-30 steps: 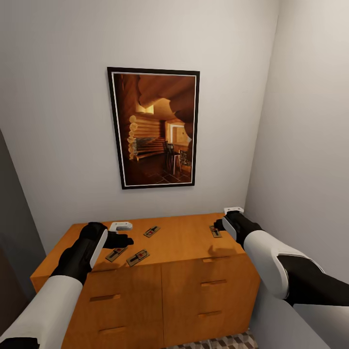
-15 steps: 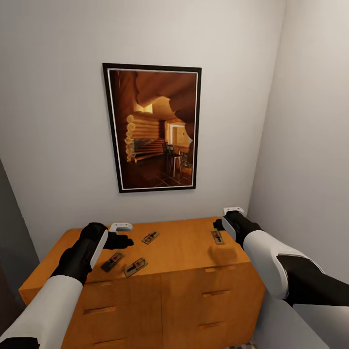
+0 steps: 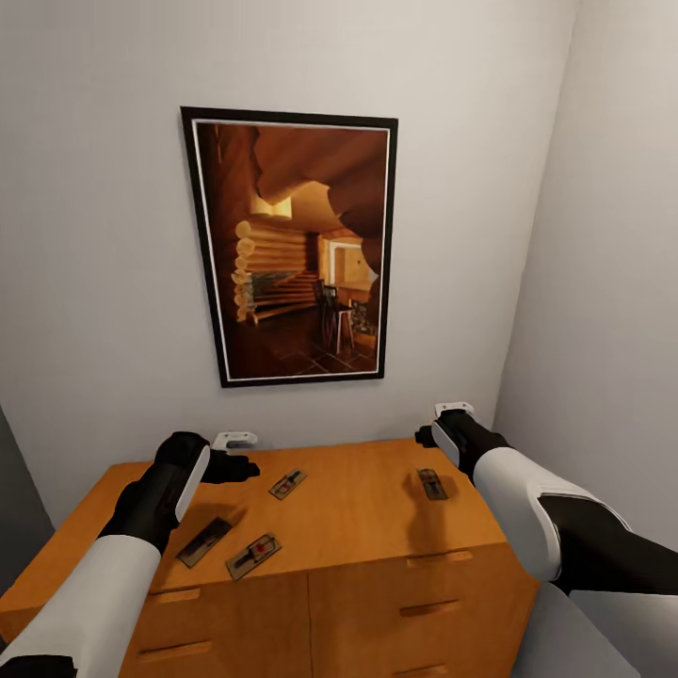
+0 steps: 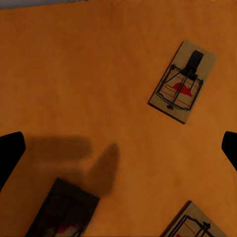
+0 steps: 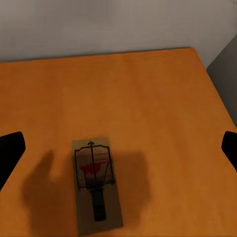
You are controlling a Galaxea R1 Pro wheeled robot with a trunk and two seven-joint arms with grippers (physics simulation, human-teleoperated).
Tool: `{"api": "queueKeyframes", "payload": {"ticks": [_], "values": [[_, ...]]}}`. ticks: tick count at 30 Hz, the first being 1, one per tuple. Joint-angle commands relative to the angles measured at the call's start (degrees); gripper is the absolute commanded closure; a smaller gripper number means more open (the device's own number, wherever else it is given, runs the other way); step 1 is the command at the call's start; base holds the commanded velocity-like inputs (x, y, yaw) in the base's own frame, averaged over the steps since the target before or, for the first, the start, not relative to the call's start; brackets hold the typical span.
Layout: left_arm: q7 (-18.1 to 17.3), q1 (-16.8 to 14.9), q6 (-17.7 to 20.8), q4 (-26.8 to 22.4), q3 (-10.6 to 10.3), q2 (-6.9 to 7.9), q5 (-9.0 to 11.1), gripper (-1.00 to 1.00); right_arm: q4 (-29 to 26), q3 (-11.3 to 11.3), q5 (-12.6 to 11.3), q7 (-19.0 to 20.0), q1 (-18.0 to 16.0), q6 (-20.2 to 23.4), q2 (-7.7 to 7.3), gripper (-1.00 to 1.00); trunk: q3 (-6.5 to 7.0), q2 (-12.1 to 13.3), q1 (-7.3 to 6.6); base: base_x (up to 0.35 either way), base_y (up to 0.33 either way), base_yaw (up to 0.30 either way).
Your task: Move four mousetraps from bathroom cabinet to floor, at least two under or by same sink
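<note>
Mousetraps (image 3: 254, 556): you have four flat on the cabinet (image 3: 358, 513) top, three angled diagonally toward its left front, one lengthwise near its right edge (image 3: 432, 484). Both grippers' fingers spread above.

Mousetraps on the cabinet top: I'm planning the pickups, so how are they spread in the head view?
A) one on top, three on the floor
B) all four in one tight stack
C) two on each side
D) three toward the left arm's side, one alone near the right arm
D: three mousetraps lie toward the left hand, and one mousetrap lies alone by the right hand, all flat on the cabinet.
</note>
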Motion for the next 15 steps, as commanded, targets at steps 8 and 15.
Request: {"api": "queueKeyframes", "payload": {"ticks": [8, 15], "values": [[-0.10, -0.03, 0.22, -0.12, -0.10, 0.05, 0.02, -1.00, -0.03, -0.52, 0.46, -0.03, -0.04, 0.46, -0.12, -1.00, -0.10, -0.07, 0.02, 0.040, 0.000, 0.000], [-0.10, -0.02, 0.22, -0.14, -0.10, 0.02, 0.02, -1.00, 0.91, -0.51, 0.43, -0.03, -0.04, 0.71, -0.25, -1.00, -0.10, -0.07, 0.02, 0.008, 0.000, 0.000]]}}
